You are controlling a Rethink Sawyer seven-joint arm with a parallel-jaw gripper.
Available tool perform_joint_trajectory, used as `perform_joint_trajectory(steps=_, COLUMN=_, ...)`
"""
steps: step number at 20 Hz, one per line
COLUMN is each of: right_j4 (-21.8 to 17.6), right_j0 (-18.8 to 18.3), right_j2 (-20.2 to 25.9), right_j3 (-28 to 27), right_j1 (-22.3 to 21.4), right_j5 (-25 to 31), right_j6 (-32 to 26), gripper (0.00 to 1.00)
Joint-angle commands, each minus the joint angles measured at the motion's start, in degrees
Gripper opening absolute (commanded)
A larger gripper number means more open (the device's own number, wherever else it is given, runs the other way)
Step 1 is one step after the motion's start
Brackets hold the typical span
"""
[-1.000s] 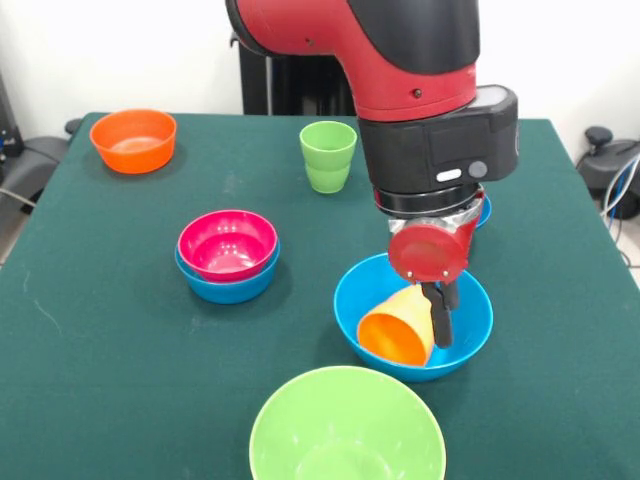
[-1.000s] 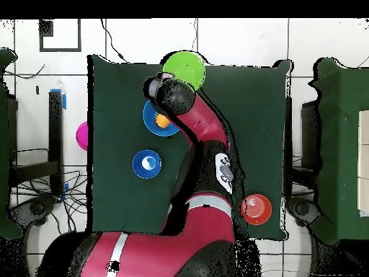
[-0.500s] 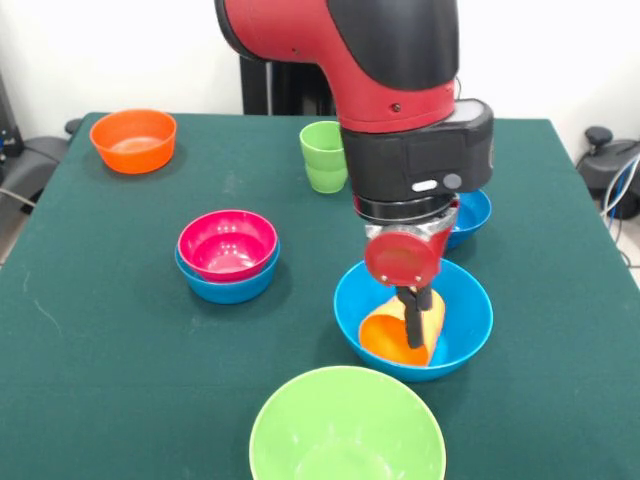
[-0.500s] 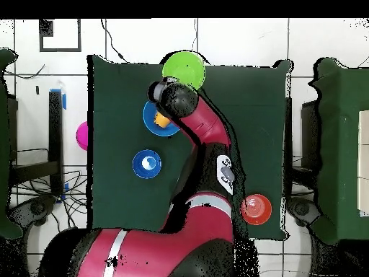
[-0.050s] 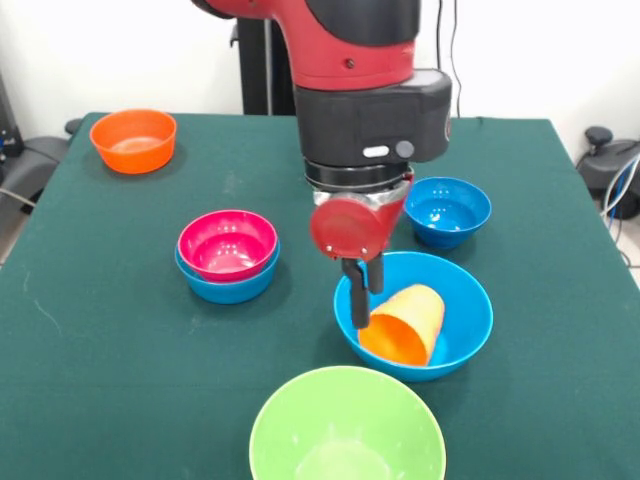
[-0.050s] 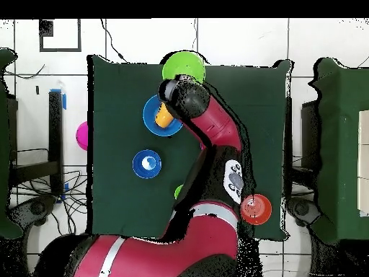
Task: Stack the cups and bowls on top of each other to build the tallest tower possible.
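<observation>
Your gripper (image 5: 359, 303) hangs over the left rim of the large blue bowl (image 5: 462, 335), just beside the orange-yellow cup (image 5: 406, 323) lying on its side inside it; you cannot tell how wide the hand is. The lime green bowl (image 5: 346, 424) sits at the near table edge. Open cloth (image 5: 110, 340) lies to the left, below the pink-red bowl (image 5: 228, 243) nested in a small blue one (image 5: 226, 286).
</observation>
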Motion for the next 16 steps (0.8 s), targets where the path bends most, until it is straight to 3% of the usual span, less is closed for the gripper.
perform_joint_trajectory(steps=1, right_j4=-0.1, right_j0=-1.3, right_j2=5.2, right_j3=4.2, right_j1=2.4, right_j5=-1.4, right_j6=6.2, gripper=1.0)
perform_joint_trajectory(steps=7, right_j4=1.0, right_j0=-4.3, right_j2=11.3, right_j3=3.8, right_j1=5.0, right_j5=-3.9, right_j6=2.9, gripper=1.0)
perform_joint_trajectory(steps=16, right_j4=-1.1, right_j0=-8.0, right_j2=16.1, right_j3=3.8, right_j1=4.5, right_j5=6.4, right_j6=-1.1, gripper=1.0)
